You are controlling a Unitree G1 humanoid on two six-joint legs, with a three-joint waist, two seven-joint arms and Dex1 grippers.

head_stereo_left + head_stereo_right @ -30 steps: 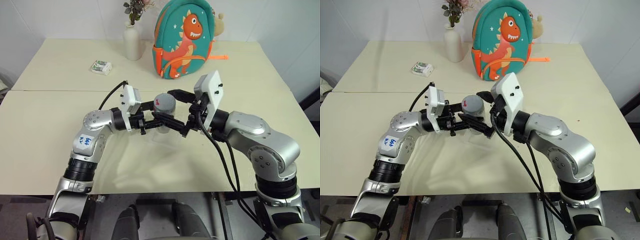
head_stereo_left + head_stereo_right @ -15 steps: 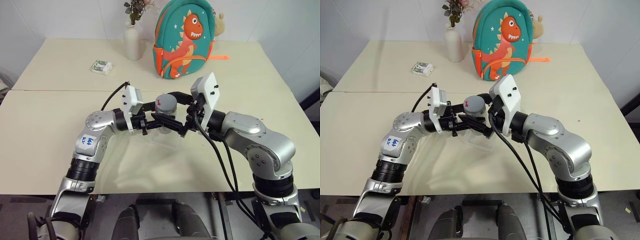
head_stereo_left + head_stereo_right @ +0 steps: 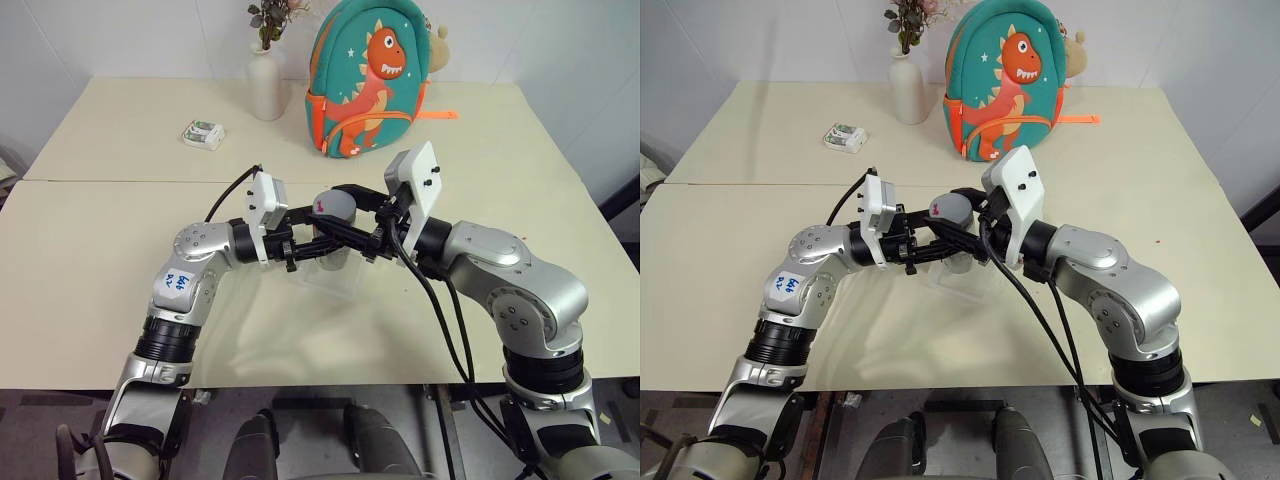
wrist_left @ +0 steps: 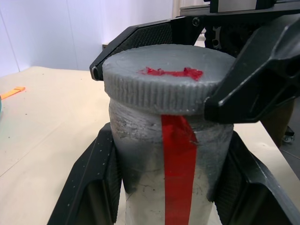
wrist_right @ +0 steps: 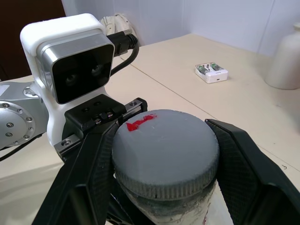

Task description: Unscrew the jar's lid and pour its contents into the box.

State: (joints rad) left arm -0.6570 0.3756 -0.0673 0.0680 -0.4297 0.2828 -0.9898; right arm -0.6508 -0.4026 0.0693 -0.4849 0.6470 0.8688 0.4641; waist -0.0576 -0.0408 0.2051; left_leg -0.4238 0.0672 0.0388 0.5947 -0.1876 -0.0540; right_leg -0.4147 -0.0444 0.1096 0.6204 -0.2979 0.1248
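Note:
The jar [image 4: 140,140], a clear cylinder with a red streak down its side, is held upright off the table with my left gripper [image 3: 322,252] shut on its body. Its grey lid [image 5: 164,150] with a red mark sits on top, and my right gripper [image 3: 335,212] is shut on the lid's rim from both sides. Both black fingers [image 5: 89,187] press against the cap. The box [image 3: 337,285], a shallow clear tray, lies on the table right under the jar. The contents are hidden inside the jar.
A white vase [image 3: 265,85] with flowers and a teal dinosaur backpack [image 3: 368,75] stand at the back of the table. A small white-and-green packet [image 3: 203,134] lies at the back left. Bare tabletop [image 3: 90,260] stretches to the left and right of my arms.
My right gripper's fingers, open around the lid before, have closed onto it. Both arms and the jar have stayed where they were.

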